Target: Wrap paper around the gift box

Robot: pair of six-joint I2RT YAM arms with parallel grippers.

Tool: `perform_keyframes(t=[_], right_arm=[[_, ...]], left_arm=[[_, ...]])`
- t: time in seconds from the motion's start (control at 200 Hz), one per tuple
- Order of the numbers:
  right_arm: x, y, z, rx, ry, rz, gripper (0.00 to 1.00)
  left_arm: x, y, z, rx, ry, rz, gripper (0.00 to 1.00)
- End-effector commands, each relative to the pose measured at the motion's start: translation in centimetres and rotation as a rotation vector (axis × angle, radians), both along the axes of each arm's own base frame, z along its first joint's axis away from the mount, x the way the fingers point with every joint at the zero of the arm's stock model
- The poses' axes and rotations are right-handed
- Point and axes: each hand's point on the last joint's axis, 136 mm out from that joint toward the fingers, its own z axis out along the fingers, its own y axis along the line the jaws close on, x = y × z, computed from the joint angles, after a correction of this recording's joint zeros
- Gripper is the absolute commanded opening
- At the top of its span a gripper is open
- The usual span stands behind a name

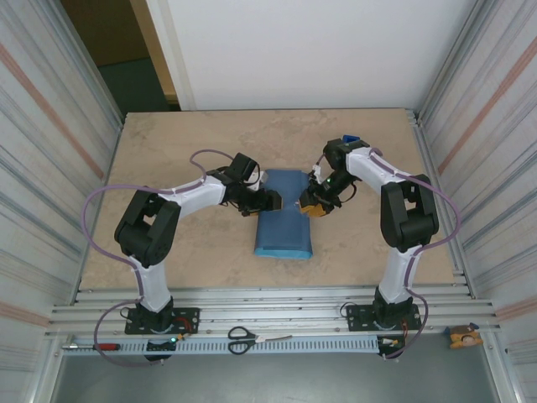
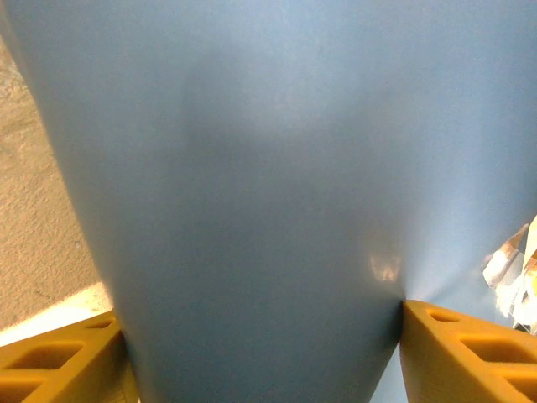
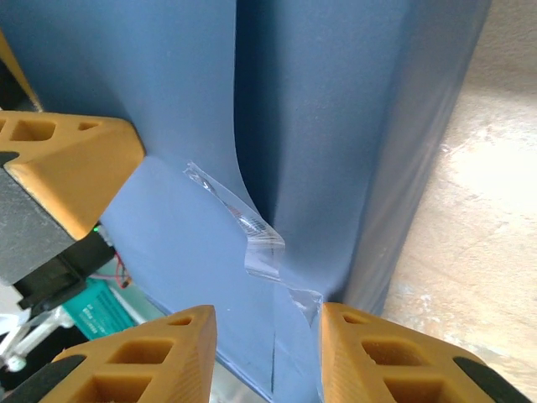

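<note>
The paper (image 1: 284, 231) lies folded into a dark blue packet at mid-table; the gift box is hidden under it. My left gripper (image 1: 267, 200) rests on the packet's upper left with its jaws apart. In the left wrist view the paper (image 2: 277, 168) spans the gap between the left gripper's (image 2: 260, 315) fingers. My right gripper (image 1: 312, 210) hovers at the packet's upper right edge. Its jaws (image 3: 267, 315) stand apart over the paper (image 3: 336, 109), beside the flap's seam. A crumpled strip of clear tape (image 3: 260, 243) stands off the paper, its near end touching my right finger. A left finger (image 3: 75, 159) presses on the flap.
A blue tape dispenser (image 1: 351, 140) sits behind the right arm. Scissors (image 1: 242, 338) and a red-handled tool (image 1: 101, 345) lie on the front rail, with a small orange object (image 1: 464, 337) at the far right. Corrugated walls close both sides; bare tabletop (image 1: 193, 252) surrounds the packet.
</note>
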Motion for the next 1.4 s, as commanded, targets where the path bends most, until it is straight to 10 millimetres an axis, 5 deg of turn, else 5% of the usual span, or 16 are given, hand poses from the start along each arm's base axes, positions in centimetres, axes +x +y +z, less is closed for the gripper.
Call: perform_keyframes(t=[0.0,0.656,0.977,1.037,1.192,1.268,1.398], right_arm=[[0.3,-0.4,0.1,-0.063,0.002,-0.011,0.38],[0.0,0.0,-0.7,-0.116,0.009,0.007,0.63],[-0.1,0.4,-0.2,-0.089,-0.007,0.011,0.84],[-0.1,0.2,0.1,-0.096,-0.02,0.01,0.99],[1.1,-1.5,1.2,-0.148,-0.127,-0.036,1.0],[1.7,-1.8,2.1,-0.101,-0.18,-0.083,0.87],[2.7,-2.1,3.8,0.061,-0.24,-0.197,0.42]], left_arm=[[-4.9,2.8,-7.7,0.221,0.181,-0.033,0.73],[-4.8,2.6,-7.7,0.214,0.18,-0.037,0.72],[-4.8,2.6,-7.7,0.216,0.182,-0.036,0.71],[-4.8,2.6,-7.7,0.214,0.181,-0.035,0.71],[-4.8,2.6,-7.7,0.215,0.183,-0.037,0.71],[-4.8,2.6,-7.7,0.216,0.181,-0.037,0.71],[-4.9,2.7,-7.7,0.218,0.183,-0.038,0.71]])
